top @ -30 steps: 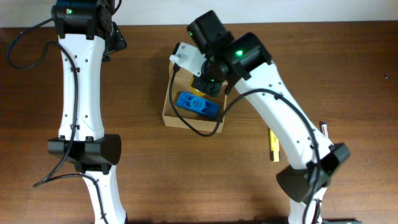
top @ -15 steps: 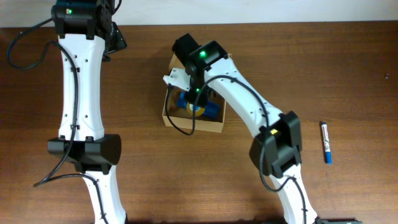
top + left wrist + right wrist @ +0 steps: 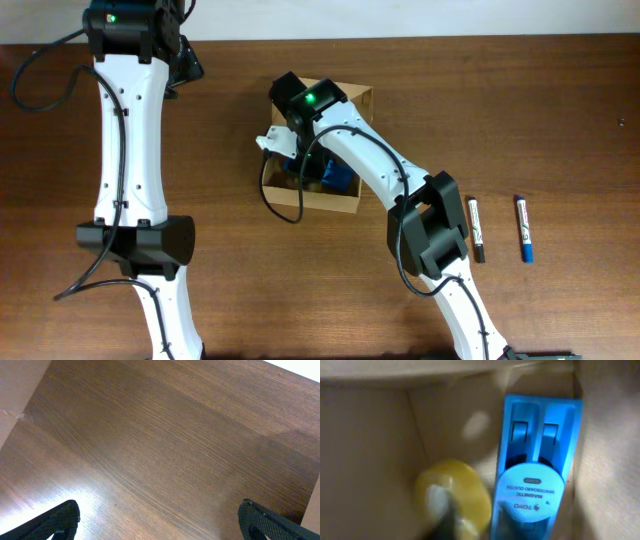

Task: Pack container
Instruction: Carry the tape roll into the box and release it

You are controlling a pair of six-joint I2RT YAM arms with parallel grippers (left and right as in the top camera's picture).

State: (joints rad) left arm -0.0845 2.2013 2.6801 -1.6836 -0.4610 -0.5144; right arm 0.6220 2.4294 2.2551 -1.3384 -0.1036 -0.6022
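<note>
The step in hand appears to be setting an item down inside the box [image 3: 365, 97], which stands near the far edge of the bench [image 3: 560, 120], about midway along it. The right arm [image 3: 360, 155] reaches down into the box from the near right. The right gripper [image 3: 299, 168] is mostly hidden under its own wrist, and its jaws stand partly open, but we cannot tell whether they hold anything. To do this step well, we recommend opening the jaws fully while low over the box floor. We would then lift straight up, clear of the walls, so that nothing is dragged out or tipped. The right wrist view shows the contents: a yellow tape roll [image 3: 454, 496] lies just beside a blue whiteboard duster [image 3: 537, 460], which rests along one wall. The left gripper [image 3: 159, 522] hovers wide open over bare wood near the far left corner, holding nothing. Two pens [image 3: 477, 230] lie near the right edge, not yet packed.
</note>
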